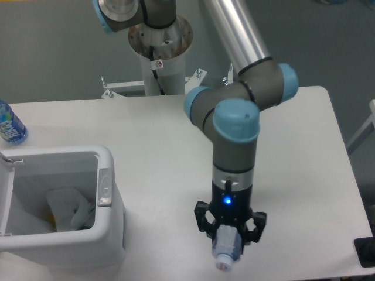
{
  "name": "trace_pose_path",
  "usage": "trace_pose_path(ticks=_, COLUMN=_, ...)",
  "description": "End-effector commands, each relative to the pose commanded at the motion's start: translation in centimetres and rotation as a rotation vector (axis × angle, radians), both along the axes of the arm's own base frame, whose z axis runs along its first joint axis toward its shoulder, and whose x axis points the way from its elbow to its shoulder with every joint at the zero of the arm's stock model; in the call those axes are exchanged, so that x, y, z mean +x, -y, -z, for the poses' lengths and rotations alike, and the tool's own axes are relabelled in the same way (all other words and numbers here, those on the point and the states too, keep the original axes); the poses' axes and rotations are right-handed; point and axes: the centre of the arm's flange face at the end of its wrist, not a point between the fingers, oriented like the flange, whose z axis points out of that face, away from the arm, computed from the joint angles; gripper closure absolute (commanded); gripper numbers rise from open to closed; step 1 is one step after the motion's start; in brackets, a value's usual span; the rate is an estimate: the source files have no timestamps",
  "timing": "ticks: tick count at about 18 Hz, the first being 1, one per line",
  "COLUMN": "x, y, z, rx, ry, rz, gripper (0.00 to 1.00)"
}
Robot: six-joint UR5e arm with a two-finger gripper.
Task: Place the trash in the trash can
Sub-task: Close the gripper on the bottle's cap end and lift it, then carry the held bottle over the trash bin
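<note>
The gripper point(229, 244), low in the frame, clamps the clear bottle point(227, 253); smooth plastic could slip before reaching the bin point(105, 175) at lower left.

No readable text anywhere. Blue-and-green label point(8, 130) on the bottle at the counter's nine o'clock edge: print too blurred to make out. Small white tag with a red mark point(158, 64) on the arm's pedestal at twelve o'clock: too small to read. Grey latch point(105, 187) on the bin rim: no lettering discernible.
</note>
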Motion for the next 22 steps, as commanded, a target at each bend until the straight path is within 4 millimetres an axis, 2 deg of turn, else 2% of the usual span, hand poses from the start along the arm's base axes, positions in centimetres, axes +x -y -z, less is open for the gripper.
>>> trace_pose_path(ticks=4, x=0.4, y=0.6, z=-5.2, rx=0.126, ry=0.005, rz=-0.097, gripper=0.4)
trace_pose_path(ticks=7, x=1.7, y=0.4, z=-7.5, rx=0.182, ry=0.041, rz=-0.146, gripper=0.4)
trace_pose_path(ticks=10, x=5.3, y=-0.6, z=-9.8, rx=0.22, ry=0.06, rz=-0.138, gripper=0.41)
trace_pose_path(ticks=12, x=6.8, y=-0.7, z=-11.2, rx=0.239, ry=0.061, rz=-0.132, gripper=0.41)
trace_pose_path(ticks=17, x=12.9, y=-2.2, z=-14.5, rx=0.281, ry=0.052, rz=-0.063, gripper=0.4)
trace_pose_path(ticks=22, x=21.3, y=-6.0, z=-14.4, rx=0.271, ry=0.064, rz=0.073, gripper=0.4)
